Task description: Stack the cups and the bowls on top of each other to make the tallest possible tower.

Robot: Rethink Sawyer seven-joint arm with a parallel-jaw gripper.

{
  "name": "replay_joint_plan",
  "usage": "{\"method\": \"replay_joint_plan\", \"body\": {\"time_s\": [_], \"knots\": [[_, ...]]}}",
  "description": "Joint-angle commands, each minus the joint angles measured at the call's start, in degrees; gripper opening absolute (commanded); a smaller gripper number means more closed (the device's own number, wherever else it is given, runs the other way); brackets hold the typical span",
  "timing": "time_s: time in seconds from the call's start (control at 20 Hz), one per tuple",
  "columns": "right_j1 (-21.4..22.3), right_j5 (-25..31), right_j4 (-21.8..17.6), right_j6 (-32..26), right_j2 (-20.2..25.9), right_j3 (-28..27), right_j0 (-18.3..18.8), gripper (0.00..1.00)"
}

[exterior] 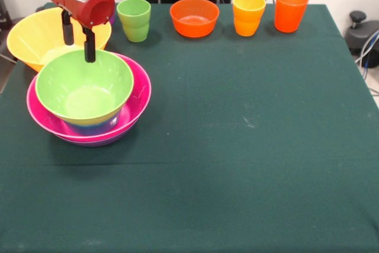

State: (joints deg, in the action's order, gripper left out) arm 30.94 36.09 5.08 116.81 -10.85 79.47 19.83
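Hovering gripper (pixel 78 38) over green bowl (pixel 84 87) rim (fingers apart), table (pixel 249 146)

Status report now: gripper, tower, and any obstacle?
Gripper open, at the far rim of green bowl. Green bowl sits atop pink bowl. Yellow bowl close behind; nothing blocking.

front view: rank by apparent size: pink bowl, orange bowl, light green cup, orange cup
1. pink bowl, clearly largest, though also nearest the camera
2. orange bowl
3. light green cup and orange cup: look alike, not ranked
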Motion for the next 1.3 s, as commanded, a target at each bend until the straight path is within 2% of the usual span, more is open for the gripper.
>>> {"method": "replay_joint_plan", "body": {"time_s": [0.05,0.45,0.65,0.85,1.0,1.1,1.3], "knots": [[-3.6,-0.3,-1.2,4.8,3.8,0.8,-1.3,1.00],[-2.7,-1.4,-0.7,6.9,2.6,1.6,-2.1,1.00],[-2.5,-2.0,-0.7,9.8,0.0,1.7,-3.7,1.00],[-2.2,-2.5,1.6,13.7,-1.8,2.9,-5.1,1.00],[-2.5,-2.4,4.0,20.9,-5.8,4.2,-8.7,1.00],[-2.1,0.2,6.5,21.9,-5.0,5.2,-8.7,1.00],[-2.5,1.1,7.8,23.1,-6.4,4.8,-10.3,1.00]]}}
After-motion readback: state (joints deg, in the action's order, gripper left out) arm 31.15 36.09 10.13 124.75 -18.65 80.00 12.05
